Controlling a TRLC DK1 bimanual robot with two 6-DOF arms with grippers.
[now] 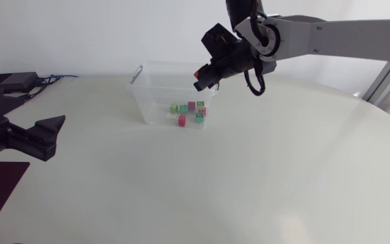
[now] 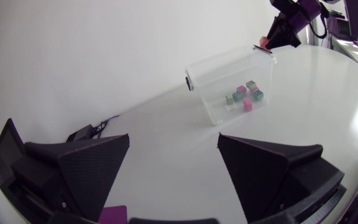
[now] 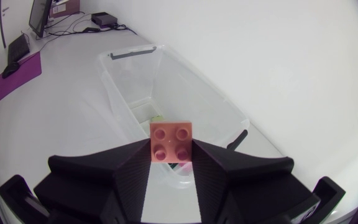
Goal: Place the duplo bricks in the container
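Right gripper (image 3: 170, 155) clenched on the orange brick (image 3: 171, 140) — both above the clear container (image 3: 131, 54).

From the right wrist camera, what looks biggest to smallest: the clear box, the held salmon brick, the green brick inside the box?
1. clear box
2. salmon brick, enlarged by sitting nearest the camera
3. green brick, far off and partly hidden, so the two bricks' true ranking is unsure

Grey arm (image 1: 347, 30), blk joints (image 1: 271, 37), blk tool (image 1: 200, 83)
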